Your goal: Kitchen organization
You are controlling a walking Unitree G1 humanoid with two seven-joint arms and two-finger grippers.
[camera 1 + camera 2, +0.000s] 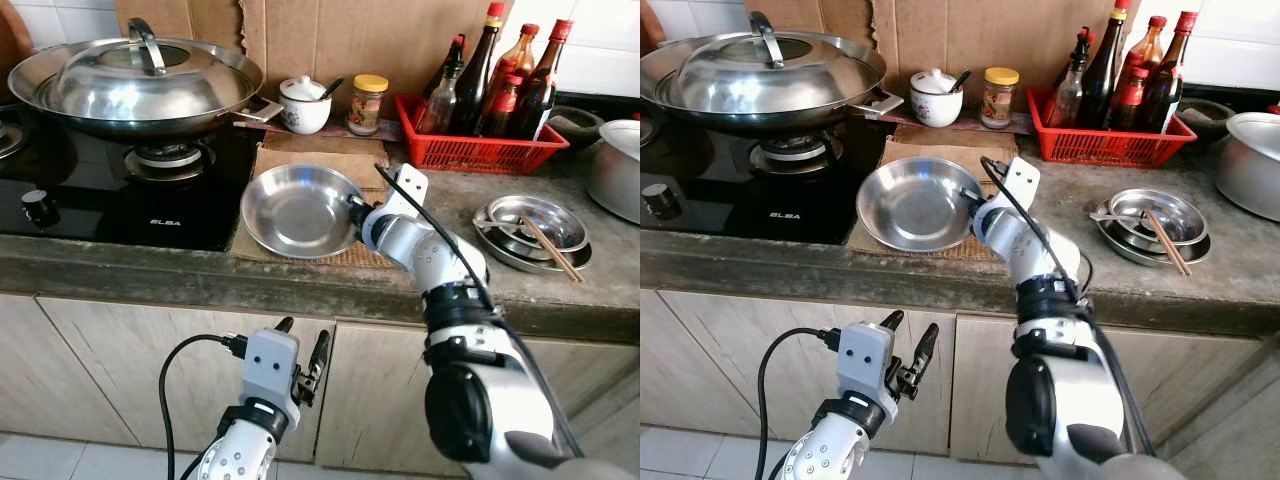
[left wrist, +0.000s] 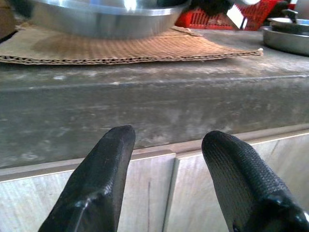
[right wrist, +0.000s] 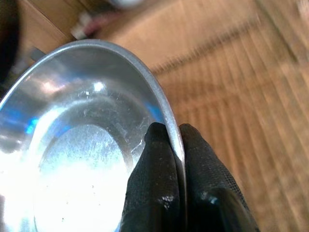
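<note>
A shiny steel bowl (image 1: pixel 300 210) is held just above a sheet of brown cardboard (image 1: pixel 320 165) on the stone counter, just right of the hob. My right gripper (image 1: pixel 356 212) reaches over the counter and is shut on the bowl's right rim (image 3: pixel 166 121), one finger inside and one outside. My left gripper (image 1: pixel 302 352) hangs open in front of the counter edge, facing the cupboard doors (image 2: pixel 159 193), with nothing between its fingers (image 2: pixel 104 179).
A lidded wok (image 1: pixel 135 80) sits on the black gas hob (image 1: pixel 110 200). At the back stand a white pot (image 1: pixel 304 104), a jar (image 1: pixel 368 103) and a red basket of bottles (image 1: pixel 478 148). Stacked steel dishes with chopsticks (image 1: pixel 532 232) lie right, a steel pot (image 1: pixel 618 165) beyond.
</note>
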